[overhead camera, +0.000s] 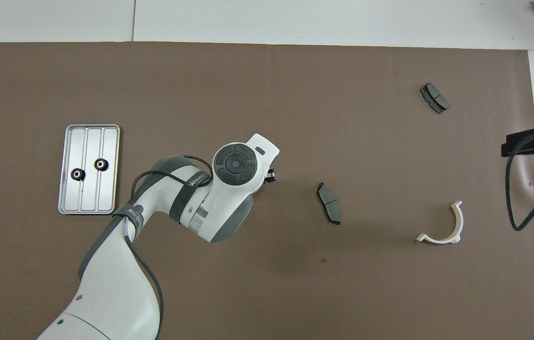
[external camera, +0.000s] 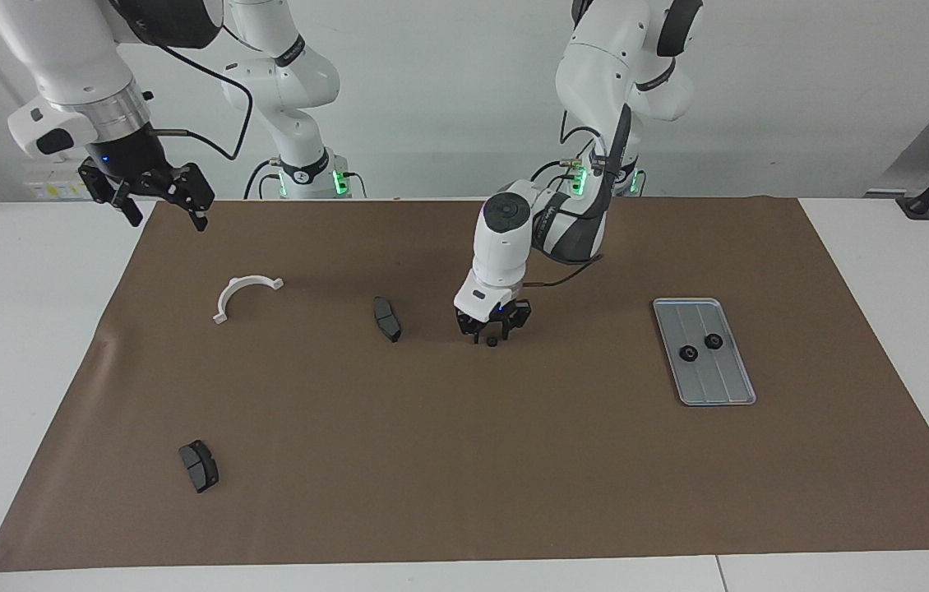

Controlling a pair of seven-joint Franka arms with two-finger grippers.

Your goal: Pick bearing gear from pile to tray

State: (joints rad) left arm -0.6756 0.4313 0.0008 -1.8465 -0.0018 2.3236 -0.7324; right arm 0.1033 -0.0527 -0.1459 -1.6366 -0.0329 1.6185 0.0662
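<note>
The left gripper (external camera: 493, 330) is working low over the brown mat (external camera: 464, 460) near the middle of the desk, closer to the robots' edge than to the outer edge. Its fingers are standing apart around a small black bearing gear (external camera: 493, 340) that is lying on the mat; whether they are touching it cannot be told. In the overhead view the arm's own wrist is hiding the gear. This looks like the grasping step: the next move is calling for the fingers to close squarely on the gear, lift it straight up, and carry it toward the left arm's end of the desk.

The right gripper (external camera: 159, 196) is waiting in the air, fingers spread and empty, over about the middle of the mat's side edge on the right arm's end.

Going outward from the robots' edge: a white half-ring bracket (external camera: 244, 295) is lying toward the right arm's end, and a dark curved pad (external camera: 387, 319) is lying between it and the left gripper. The tray (external camera: 740, 390) is sitting toward the left arm's end, already holding two black gears (external camera: 687, 353) side by side. A second dark pad (external camera: 199, 465) is lying near the outer edge, toward the right arm's corner.

Nothing is standing between the gear and the tray. The risk seems to be placing: the new gear should be set on bare tray floor, apart from the two there.
</note>
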